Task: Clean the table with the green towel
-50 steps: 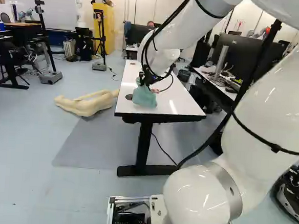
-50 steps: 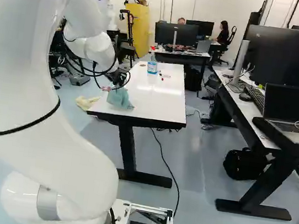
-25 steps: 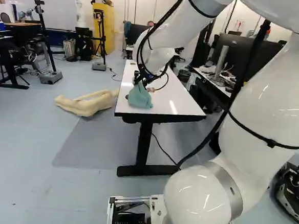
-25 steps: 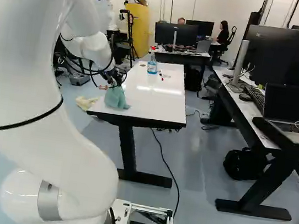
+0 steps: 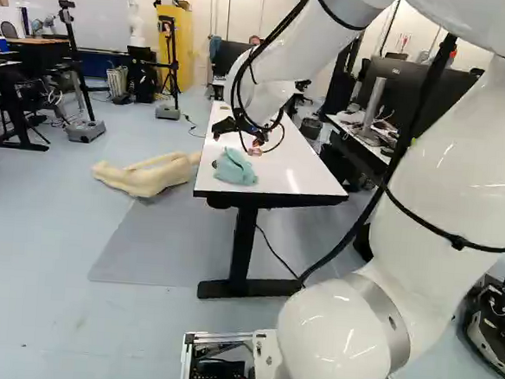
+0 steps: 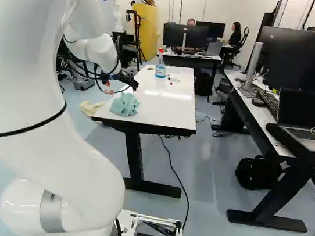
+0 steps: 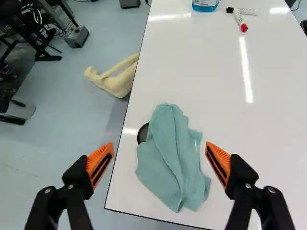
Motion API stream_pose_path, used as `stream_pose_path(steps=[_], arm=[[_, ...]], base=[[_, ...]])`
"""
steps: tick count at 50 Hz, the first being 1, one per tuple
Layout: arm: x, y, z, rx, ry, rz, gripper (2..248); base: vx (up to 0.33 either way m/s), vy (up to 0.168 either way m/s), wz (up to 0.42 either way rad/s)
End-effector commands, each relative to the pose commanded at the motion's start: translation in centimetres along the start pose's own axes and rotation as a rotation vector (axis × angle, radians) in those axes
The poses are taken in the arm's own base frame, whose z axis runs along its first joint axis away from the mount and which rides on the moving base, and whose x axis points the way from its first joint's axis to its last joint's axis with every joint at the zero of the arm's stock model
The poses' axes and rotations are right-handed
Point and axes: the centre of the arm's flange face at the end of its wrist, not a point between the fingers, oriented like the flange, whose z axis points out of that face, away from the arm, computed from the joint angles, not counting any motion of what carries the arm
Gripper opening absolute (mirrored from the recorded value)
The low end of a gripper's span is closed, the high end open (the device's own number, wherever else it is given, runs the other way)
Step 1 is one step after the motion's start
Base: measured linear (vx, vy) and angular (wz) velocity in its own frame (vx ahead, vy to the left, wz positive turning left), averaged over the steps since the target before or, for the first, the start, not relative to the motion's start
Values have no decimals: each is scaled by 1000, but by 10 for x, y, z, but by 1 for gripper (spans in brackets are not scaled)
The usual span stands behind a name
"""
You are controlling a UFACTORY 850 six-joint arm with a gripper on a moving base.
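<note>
Let go since the earlier frame, the green towel (image 7: 170,155) has been left to sink from an upright tent into a low, rumpled heap, and the gripper (image 7: 159,145) has been opened wide. Nothing is held between its 2 fingers (image 7: 101,157); they are spread to either side of the towel. The towel is found on the white table (image 7: 268,124), at its near end and close to its left long edge, with a dark disc (image 7: 142,134) partly covered. Light, limp cloth is to be expected, hard to damage but easily crumpled; a single thin layer might be lost. It would best be taken by the raised middle folds, pinched from both sides. Its long axis is laid roughly along the table's length, somewhat askew, with the narrower end pointed towards the table's far end.
</note>
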Motion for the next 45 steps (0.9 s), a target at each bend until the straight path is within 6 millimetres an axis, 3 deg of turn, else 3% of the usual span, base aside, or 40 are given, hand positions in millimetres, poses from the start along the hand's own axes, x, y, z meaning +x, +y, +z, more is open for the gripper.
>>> stream_pose_path(steps=[20, 45], arm=[[0, 3, -1, -4, 1, 4, 247], [-1, 40, -9, -56, 11, 60, 247]], base=[[0, 0, 0], [0, 0, 0]])
